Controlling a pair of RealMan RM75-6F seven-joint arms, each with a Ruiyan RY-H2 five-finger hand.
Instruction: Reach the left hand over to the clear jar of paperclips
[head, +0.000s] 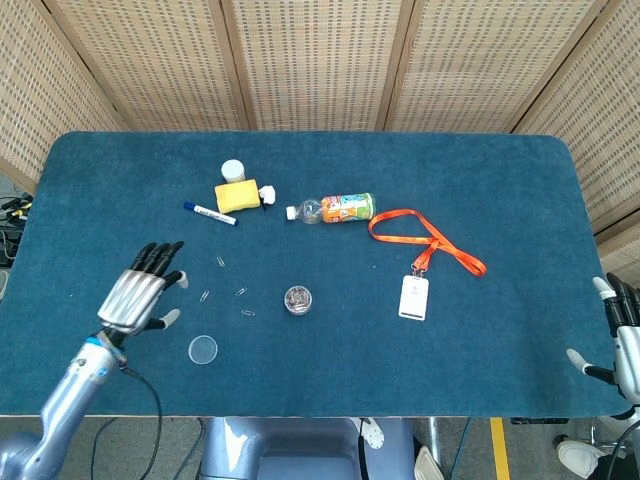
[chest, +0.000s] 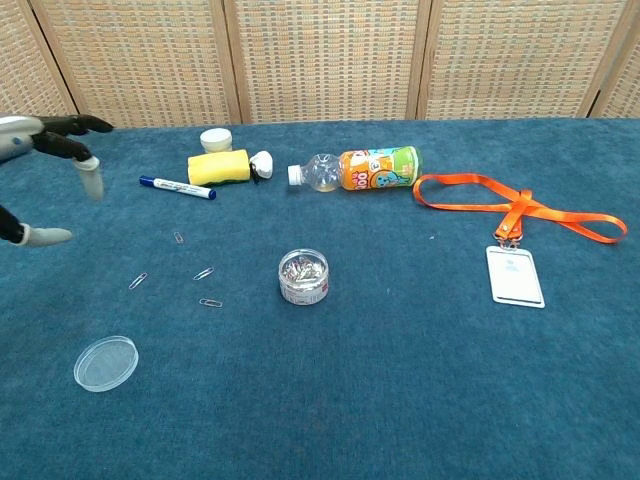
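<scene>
worktop (head: 500, 200): blue carpet-like cover
near left hand (head: 140, 292): loose paperclips (head: 205, 296), clear lid (head: 203, 349)
right of the hand: open jar of paperclips (head: 297, 299)
beyond the hand: marker (head: 210, 213), yellow block (head: 237, 196), white cap (head: 233, 170), juice bottle (head: 335, 208)
far right of it: orange lanyard (head: 430, 240), badge (head: 413, 297)

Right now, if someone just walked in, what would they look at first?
Probably the shiny left hand hovering with fingers spread over the table's left side, empty. Next, the bright orange strap with its white badge on the right, and the little clear jar of paperclips in the middle, its lid lying off to the left.
</scene>
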